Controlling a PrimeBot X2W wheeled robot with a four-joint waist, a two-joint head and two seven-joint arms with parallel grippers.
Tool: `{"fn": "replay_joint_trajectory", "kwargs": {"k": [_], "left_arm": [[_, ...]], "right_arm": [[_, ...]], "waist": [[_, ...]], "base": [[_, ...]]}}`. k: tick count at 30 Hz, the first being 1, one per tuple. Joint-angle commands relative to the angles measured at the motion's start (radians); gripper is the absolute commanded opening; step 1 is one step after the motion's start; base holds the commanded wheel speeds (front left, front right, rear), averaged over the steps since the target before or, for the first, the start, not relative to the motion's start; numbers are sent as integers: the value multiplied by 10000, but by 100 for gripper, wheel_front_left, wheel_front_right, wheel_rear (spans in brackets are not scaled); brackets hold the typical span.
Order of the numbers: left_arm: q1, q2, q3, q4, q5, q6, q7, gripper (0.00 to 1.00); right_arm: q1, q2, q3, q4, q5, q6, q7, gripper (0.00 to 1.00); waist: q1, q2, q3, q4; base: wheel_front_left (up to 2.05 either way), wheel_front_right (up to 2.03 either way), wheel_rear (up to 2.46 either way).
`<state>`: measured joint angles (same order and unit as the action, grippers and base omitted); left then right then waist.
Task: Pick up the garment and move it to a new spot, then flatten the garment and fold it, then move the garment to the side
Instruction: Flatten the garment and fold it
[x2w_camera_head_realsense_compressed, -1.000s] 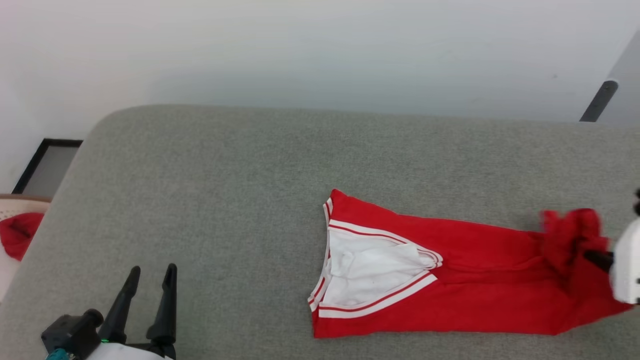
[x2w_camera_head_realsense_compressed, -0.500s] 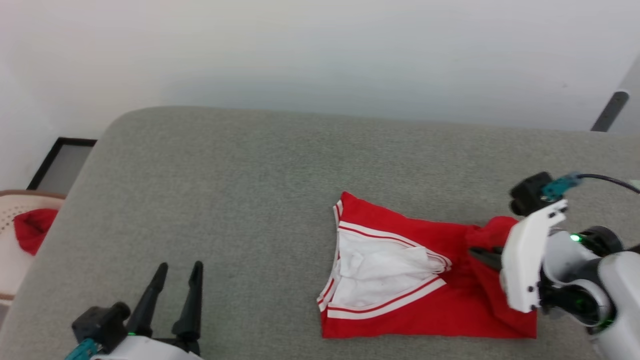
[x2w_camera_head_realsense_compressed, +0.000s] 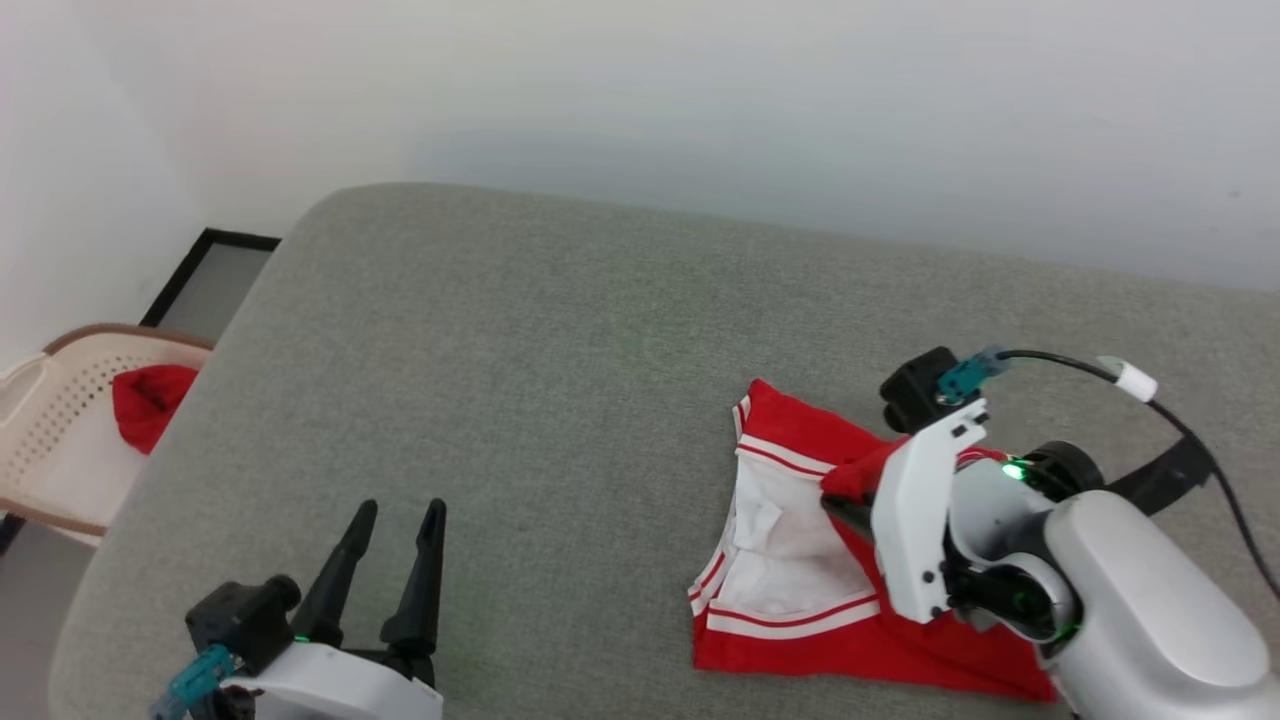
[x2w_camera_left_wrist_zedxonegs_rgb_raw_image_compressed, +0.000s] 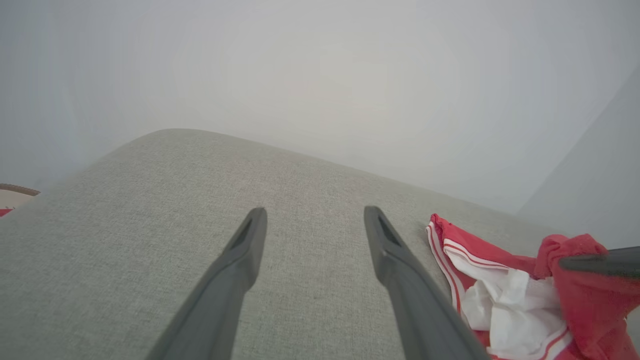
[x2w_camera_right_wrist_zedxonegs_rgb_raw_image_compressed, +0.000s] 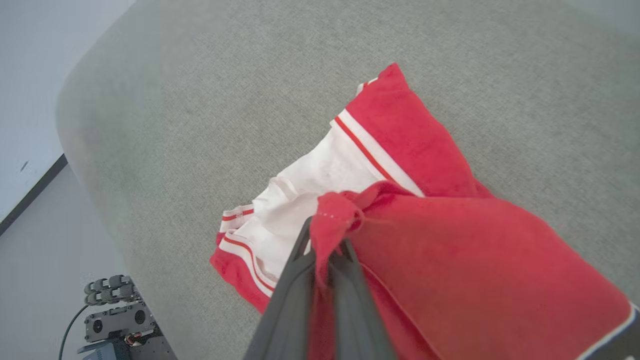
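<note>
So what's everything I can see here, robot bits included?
garment: one, red and white with striped trim, on the padded surface, right of centre
padded surface: one, grey, under the garment
basket: one, beige, perforated, past the surface's left edge
small cloth: one, red, in the basket
framed panel: one, black-edged, behind the basket
left gripper: one, dark fingers, open, over bare surface
right gripper: one, dark fingers, shut on the garment's red fold

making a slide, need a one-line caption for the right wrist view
Right gripper shut on a bunched red edge of the garment, held above its white inner panel on the grey surface.
</note>
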<state>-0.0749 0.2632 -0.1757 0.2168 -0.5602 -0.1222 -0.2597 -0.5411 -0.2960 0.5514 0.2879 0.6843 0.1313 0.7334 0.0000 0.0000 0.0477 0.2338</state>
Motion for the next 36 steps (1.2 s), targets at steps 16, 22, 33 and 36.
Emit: {"fn": "replay_joint_trajectory", "kwargs": {"k": [16,22,33,36], "left_arm": [[-267,-168,98,247,-13,-85,-53,100],[-68,-109,318,178,59,-95,-53,100],[245,61,640,-60,242,-80,-53,100],[381,123,772,-168,279,-51,-53,100]], "right_arm": [[-1124,741,1396,1994,309,-12,-1261,100],[-1502,669,1975,1900,913,-12,-1471,100],[-1971,-257,2156,1026,1401,-12,-2580,100],[-1841,-712,2053,794,1282,-12,-3241,100]], "waist": [[0,0,87,134],[0,0,-62,-145],[0,0,-392,-993],[0,0,-483,-1266]], "base": [[0,0,0],[0,0,0],[0,0,0],[0,0,0]]}}
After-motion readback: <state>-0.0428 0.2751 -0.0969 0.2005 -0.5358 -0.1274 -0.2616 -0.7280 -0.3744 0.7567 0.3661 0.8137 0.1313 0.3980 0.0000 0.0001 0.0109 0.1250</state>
